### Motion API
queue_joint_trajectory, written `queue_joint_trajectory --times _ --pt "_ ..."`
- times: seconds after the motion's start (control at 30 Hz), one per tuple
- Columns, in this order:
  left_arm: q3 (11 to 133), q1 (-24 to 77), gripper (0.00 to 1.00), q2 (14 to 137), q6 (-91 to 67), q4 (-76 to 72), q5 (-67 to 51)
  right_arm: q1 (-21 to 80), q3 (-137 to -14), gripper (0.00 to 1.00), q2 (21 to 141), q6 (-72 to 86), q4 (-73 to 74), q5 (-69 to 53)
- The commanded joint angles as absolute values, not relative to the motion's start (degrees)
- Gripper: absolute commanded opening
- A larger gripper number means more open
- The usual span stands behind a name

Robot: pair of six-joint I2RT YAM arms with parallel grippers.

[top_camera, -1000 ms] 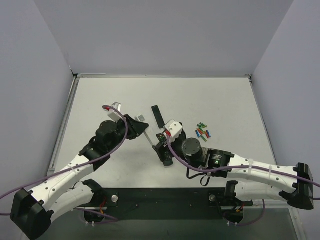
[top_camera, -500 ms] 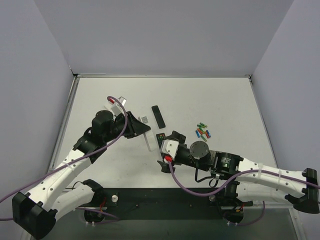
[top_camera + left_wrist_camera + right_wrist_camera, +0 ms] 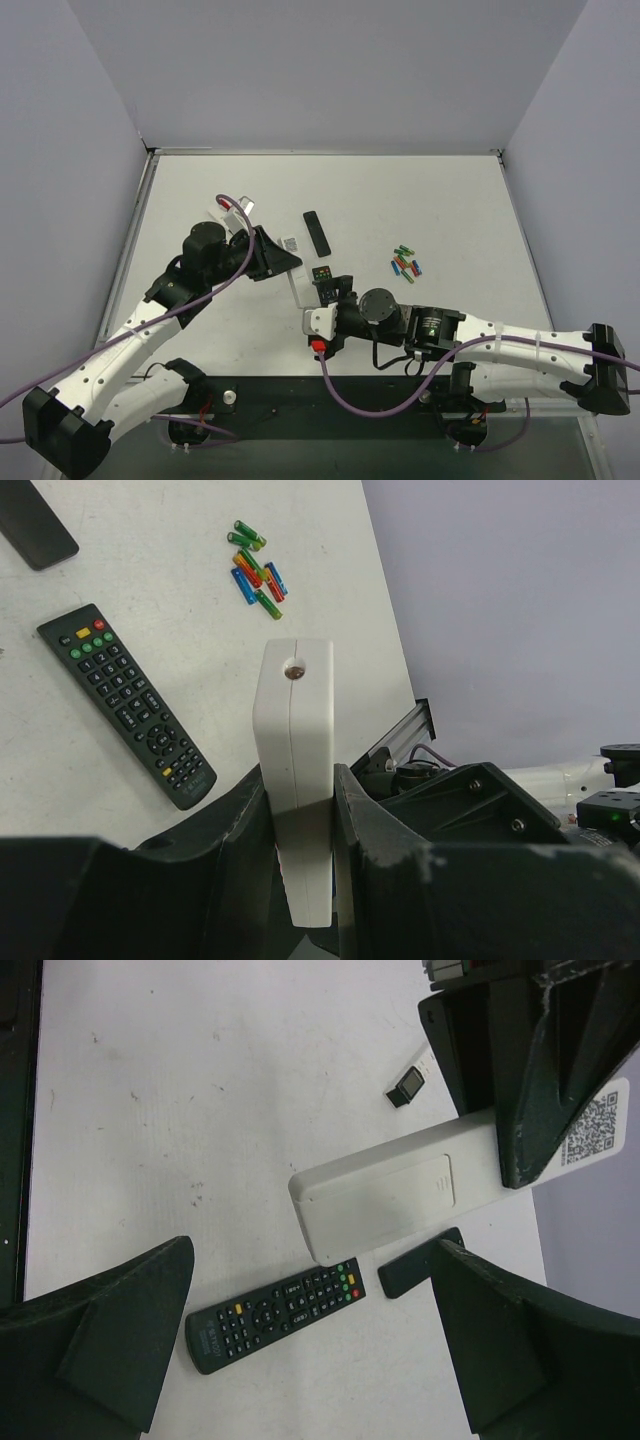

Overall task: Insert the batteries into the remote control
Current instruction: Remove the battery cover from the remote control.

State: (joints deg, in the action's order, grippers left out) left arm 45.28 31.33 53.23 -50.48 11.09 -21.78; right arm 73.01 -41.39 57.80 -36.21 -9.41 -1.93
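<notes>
My left gripper (image 3: 281, 261) is shut on the white remote control (image 3: 298, 286), holding it off the table. In the left wrist view the remote control (image 3: 293, 720) stands on edge between the two fingers. Its plain back with the bay lid outline faces the right wrist camera, remote control (image 3: 385, 1200). My right gripper (image 3: 312, 1260) is wide open just below the remote's free end, with nothing between its fingers. The batteries (image 3: 405, 265) lie in a small coloured heap on the table to the right, also seen as batteries (image 3: 256, 570).
A black remote (image 3: 324, 279) with coloured buttons lies on the table under the white one, black remote (image 3: 275, 1315). A black flat strip (image 3: 317, 232) lies farther back. A small dark square piece (image 3: 405, 1088) sits near the left gripper.
The right wrist has swung down and left, nearer the front edge, and its jaws opened wide. The left gripper shifted slightly and kept hold of the white remote.
</notes>
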Motion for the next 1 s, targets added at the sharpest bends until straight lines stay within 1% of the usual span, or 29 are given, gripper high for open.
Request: queue_joint_trajectory --times 0.0,0.37,0.57,0.77,0.8,0.87,0.9,0.97 --pt "47.99 31.29 0.0 52.29 -51.33 10.02 -23.55 74.27 -43.77 0.97 59.58 -41.04 -14.32 -0.71" --pt "47.37 32.08 0.0 52.56 -52.56 9.23 -23.64 76.11 -45.35 0.9 63.01 -44.82 -16.87 1.93" --pt "47.99 32.26 0.0 52.65 -52.82 9.41 -24.17 76.2 -45.7 0.83 64.95 -46.4 -17.4 4.13" --pt "47.99 31.64 0.0 52.56 -54.23 8.97 -24.35 76.46 -45.26 0.72 65.13 -46.32 -16.52 5.54" --pt "48.08 31.55 0.0 52.56 -54.84 8.7 -24.43 76.46 -45.18 0.68 65.04 -46.14 -16.44 5.71" --pt "48.34 31.2 0.0 52.73 -55.28 7.91 -25.31 76.64 -44.74 0.65 65.13 -45.79 -15.82 5.89" --pt "48.43 31.11 0.0 53.08 -55.63 7.91 -25.49 76.64 -44.65 0.61 65.21 -45.7 -15.56 5.98" --pt "48.78 30.94 0.0 53.17 -56.07 7.3 -25.58 76.82 -44.3 0.58 65.3 -45.18 -14.94 6.15"
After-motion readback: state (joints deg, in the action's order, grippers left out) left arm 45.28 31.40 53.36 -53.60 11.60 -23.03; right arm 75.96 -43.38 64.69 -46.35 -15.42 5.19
